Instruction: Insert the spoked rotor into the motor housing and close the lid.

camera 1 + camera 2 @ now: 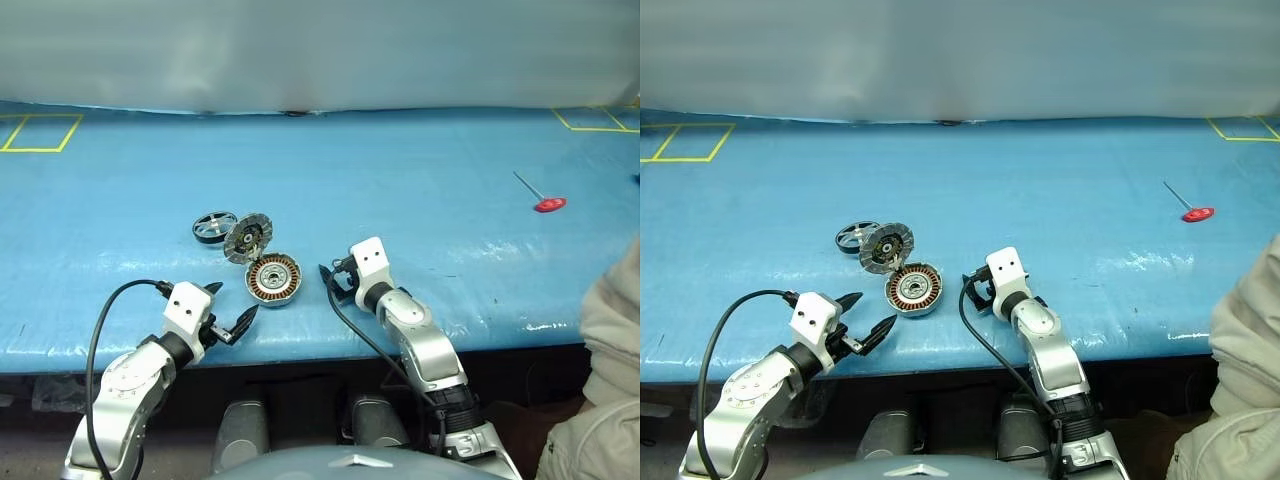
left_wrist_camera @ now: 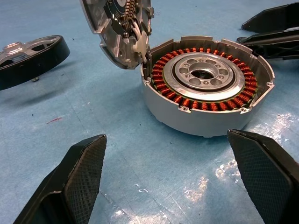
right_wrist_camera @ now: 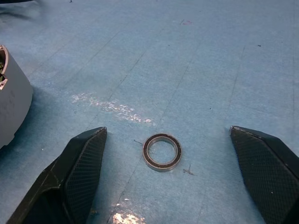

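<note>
Left gripper [image 1: 232,310]: lower left of the head views, at the near edge of the table, fingers spread wide and gripping nothing; it points toward the motor housing, which lies just beyond its tips

Right gripper [image 1: 333,283]: centre of the head views, low over the cover just right of the housing, fingers wide apart and empty; in its wrist view the two black pads flank a small ring

Small ring [image 3: 162,151]: thin, dark-edged metal ring lying flat on the blue cover between the right gripper's fingers, touching neither

Motor housing [image 2: 208,84]: centre left of the head views, sitting upright on the cover between the two grippers; its cup is uncovered, with copper windings ringing a silver hub, and no rotor inside

Lid [image 1: 247,238]: standing tilted up from the housing's far-left rim, joined there, ribbed inner face turned toward the robot

Spoked rotor [image 1: 214,226]: lying flat on the cover just beyond and left of the lid, black ring and silver spokes showing, apart from both grippers

Table [image 1: 420,180]: wide surface under a blue cover, yellow tape outlines at its far left and far right corners

Red-handled tool [image 1: 541,195]: thin metal shaft with a red disc end, lying far right on the cover, well apart from the motor parts

Person's sleeve [image 1: 610,380]: pale fabric at the lower right edge of the head views
</note>
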Robot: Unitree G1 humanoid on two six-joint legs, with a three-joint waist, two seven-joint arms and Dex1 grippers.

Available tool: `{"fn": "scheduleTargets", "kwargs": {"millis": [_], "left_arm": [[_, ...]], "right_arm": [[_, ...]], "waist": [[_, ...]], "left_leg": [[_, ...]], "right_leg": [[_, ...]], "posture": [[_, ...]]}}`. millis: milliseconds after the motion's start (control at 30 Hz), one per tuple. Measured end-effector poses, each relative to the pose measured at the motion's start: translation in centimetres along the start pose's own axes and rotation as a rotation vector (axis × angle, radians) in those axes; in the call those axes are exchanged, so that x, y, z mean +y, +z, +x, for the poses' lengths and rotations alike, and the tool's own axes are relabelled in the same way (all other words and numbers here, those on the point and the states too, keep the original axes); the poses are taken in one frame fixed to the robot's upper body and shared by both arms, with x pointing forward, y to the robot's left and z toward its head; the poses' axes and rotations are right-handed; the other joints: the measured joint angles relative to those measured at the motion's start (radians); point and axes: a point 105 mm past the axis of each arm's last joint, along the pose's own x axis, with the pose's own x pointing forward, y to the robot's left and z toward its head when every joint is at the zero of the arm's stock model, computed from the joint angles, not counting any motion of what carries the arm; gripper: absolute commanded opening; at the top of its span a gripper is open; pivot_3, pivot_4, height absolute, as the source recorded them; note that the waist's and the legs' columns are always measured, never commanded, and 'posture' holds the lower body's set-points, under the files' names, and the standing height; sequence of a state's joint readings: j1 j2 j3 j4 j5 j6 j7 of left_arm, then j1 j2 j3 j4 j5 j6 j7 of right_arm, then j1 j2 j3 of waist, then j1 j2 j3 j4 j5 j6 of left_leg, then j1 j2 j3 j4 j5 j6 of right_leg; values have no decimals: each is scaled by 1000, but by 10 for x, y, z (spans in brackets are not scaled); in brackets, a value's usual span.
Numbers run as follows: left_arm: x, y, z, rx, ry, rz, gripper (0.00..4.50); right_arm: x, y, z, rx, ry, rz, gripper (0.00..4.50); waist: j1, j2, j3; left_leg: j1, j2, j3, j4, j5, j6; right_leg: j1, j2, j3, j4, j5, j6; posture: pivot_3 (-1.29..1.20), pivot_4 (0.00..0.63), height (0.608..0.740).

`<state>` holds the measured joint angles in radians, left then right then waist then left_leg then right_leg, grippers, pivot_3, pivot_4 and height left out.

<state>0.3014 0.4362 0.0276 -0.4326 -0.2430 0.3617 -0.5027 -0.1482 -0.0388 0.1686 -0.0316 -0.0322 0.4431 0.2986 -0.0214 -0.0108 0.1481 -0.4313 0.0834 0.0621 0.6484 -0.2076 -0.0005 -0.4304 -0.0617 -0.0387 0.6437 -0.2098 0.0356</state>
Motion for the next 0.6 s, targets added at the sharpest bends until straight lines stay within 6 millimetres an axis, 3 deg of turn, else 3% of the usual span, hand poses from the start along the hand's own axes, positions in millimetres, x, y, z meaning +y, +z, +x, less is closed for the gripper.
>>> {"fn": "scheduleTargets", "kwargs": {"millis": [333, 600], "left_arm": [[0, 0, 0, 0, 0, 0, 4500], [-2, -2, 0, 6, -6, 0, 4500]], "right_arm": [[0, -2, -3, 4, -10, 6, 679], [-2, 3, -19, 34, 9, -44, 669]], "waist": [[1, 0, 0], [4, 0, 0]], "left_leg": [[0, 0, 0, 0, 0, 0], [0, 0, -1, 0, 0, 0]], "right_leg": [[0, 0, 0, 0, 0, 0], [0, 0, 0, 0, 0, 0]], "posture": [[0, 150, 740], [0, 150, 740]]}}
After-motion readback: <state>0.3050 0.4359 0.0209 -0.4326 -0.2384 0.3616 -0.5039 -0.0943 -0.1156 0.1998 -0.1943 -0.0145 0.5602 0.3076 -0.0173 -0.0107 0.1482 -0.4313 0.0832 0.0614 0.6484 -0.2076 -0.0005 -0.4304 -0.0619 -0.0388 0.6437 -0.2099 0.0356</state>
